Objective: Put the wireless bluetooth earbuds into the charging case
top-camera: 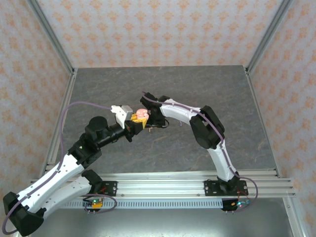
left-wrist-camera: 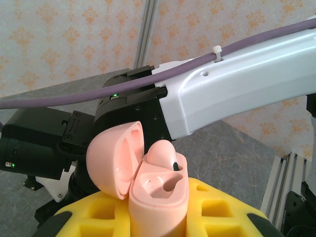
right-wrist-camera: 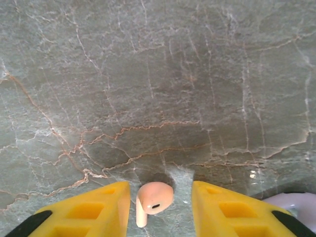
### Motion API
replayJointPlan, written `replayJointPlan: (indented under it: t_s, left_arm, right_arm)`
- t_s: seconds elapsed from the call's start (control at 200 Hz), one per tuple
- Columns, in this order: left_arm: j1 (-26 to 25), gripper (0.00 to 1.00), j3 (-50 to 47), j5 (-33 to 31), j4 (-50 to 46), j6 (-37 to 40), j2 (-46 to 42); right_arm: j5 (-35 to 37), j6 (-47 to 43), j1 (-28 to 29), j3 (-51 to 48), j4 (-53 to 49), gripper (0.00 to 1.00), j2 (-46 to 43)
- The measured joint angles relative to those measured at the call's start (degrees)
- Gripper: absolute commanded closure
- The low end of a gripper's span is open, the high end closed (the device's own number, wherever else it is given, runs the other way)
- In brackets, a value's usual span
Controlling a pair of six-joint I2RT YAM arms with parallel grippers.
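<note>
I am holding my right gripper with its yellow fingers apart. A salmon-pink earbud is lying in the gap between them, touching neither, seemingly on the grey stone-patterned table. Its stem is pointing back toward my wrist and slightly toward the left-hand finger, so its long axis is running along the fingers, not across them. Just beside this gripper, my left gripper is clamping the open salmon-pink charging case, with one seated earbud inside and the free pocket waiting. My right arm is sitting nearer the loose bud
</note>
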Motion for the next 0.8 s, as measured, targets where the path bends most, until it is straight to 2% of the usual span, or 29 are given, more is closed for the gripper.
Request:
replayJointPlan:
  t_s: [0.25,0.796]
  left_arm:
    - [0.0,0.94,0.0,0.0,0.0,0.0,0.0]
    - [0.0,0.94,-0.3,-0.1,0.0,0.0,0.0]
  right_arm:
    - [-0.5,0.0,0.0,1.3,-0.6,0.65,1.0]
    - [-0.2,-0.3,0.2,6.1,-5.1,0.67,4.0]
